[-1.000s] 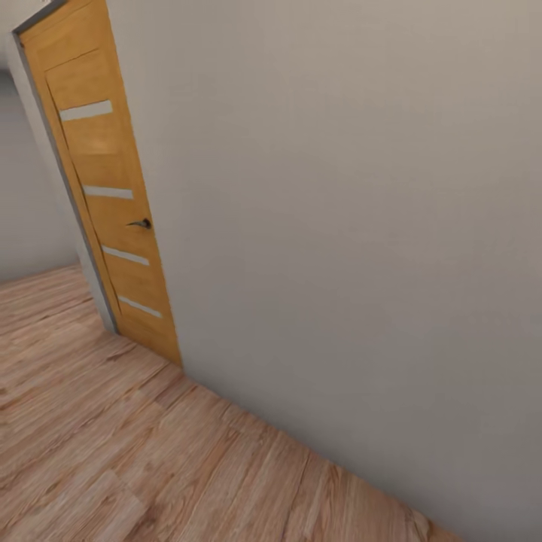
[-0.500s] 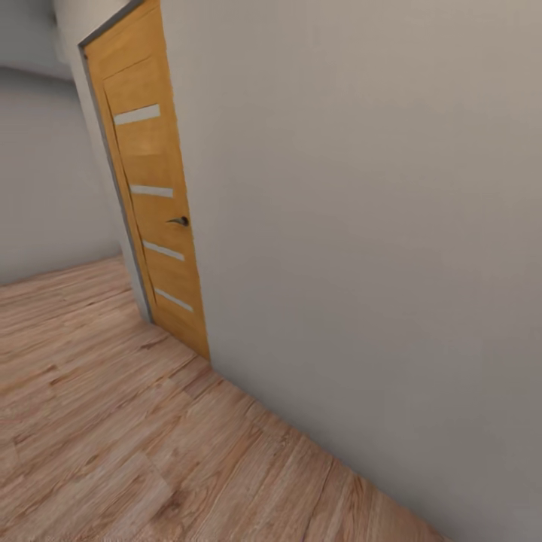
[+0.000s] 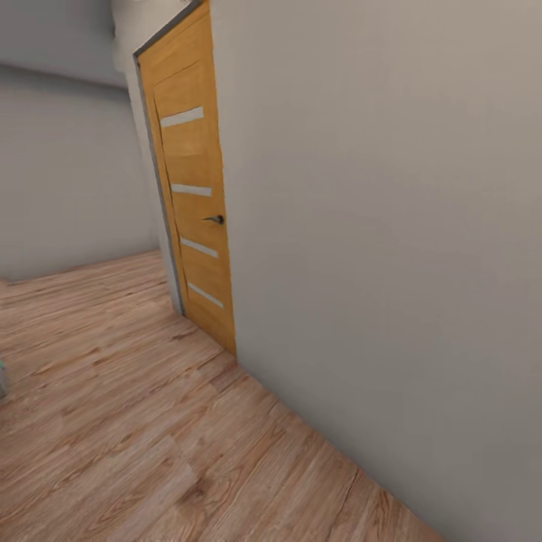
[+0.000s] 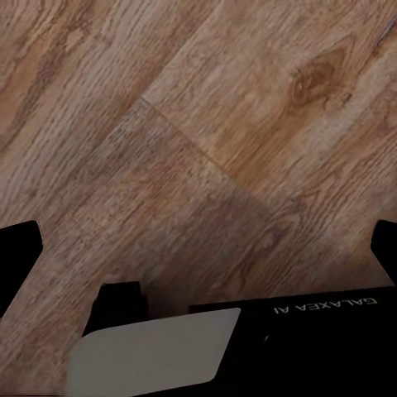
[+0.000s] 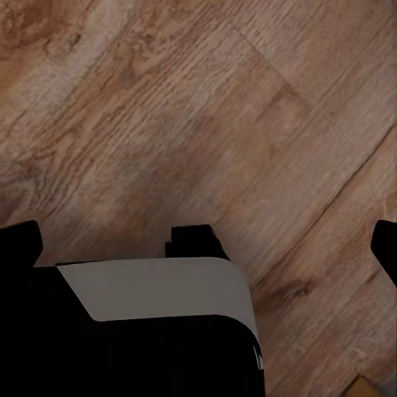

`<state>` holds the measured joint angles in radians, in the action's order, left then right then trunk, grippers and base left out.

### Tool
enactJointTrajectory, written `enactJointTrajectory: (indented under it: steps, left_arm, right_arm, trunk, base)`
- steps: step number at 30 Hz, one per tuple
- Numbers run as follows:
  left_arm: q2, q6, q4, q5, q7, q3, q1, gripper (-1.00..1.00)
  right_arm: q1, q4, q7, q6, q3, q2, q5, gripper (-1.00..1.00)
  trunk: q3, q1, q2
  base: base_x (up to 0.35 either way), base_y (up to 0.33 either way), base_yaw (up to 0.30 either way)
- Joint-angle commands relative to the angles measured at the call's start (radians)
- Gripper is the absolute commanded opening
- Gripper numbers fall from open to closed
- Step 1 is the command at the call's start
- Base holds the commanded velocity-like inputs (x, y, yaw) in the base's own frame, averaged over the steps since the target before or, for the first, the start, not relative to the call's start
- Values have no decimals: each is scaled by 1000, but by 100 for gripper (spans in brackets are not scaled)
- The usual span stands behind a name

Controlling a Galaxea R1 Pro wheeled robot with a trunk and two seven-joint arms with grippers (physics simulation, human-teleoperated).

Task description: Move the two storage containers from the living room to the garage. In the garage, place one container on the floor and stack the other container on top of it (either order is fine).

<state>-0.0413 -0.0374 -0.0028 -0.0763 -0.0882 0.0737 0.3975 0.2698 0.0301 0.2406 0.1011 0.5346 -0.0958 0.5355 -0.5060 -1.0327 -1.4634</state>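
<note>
Facing a plain white wall (image 3: pixel 391 226) at close range, with an orange-wood door (image 3: pixel 194 211) bearing four frosted strips set at its far left end, shut, small dark handle (image 3: pixel 215 220) on its right edge. Light wood plank floor (image 3: pixel 135 436) underfoot, running left into an open area.

Storage containers: likely one, just a pale grey, teal-edged sliver at the left edge of the head view; the other's location cannot be told. Garage: presumably behind the door, unconfirmed.

Risks, as judged: the wall stood very near on the right, so a turn or advance could scrape the base or an arm against it; the closed door would block passage unless opened.

Left gripper (image 4: pixel 198 248): fingers spread wide, tips at the picture's two edges, nothing between them, plank floor beyond. Right gripper (image 5: pixel 203 240): fingers likewise wide apart, empty, over the same planks.
</note>
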Motion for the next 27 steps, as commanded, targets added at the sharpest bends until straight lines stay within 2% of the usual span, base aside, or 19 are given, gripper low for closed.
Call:
enactJointTrajectory:
  steps: [1,5,21,27]
  left_arm:
    - [0,-4,0,-8,-3,8,1,100]
    - [1,-4,0,-8,-3,8,1,100]
    - [0,-4,1,-8,-4,8,1,100]
    - [0,-4,1,-8,-3,8,1,100]
  right_arm:
    - [1,3,0,6,8,-1,10,100]
    - [2,3,0,5,8,0,10,100]
    - [1,3,-2,5,8,-1,9,100]
    - [1,3,-1,6,8,-1,9,100]
  trunk:
    - [-1,0,-1]
    - [-1,0,-1]
    - [-1,0,-1]
    - [-1,0,-1]
  base:
    - [0,0,261]
    - [61,0,114]
    - [308,0,5]
    - [179,0,234]
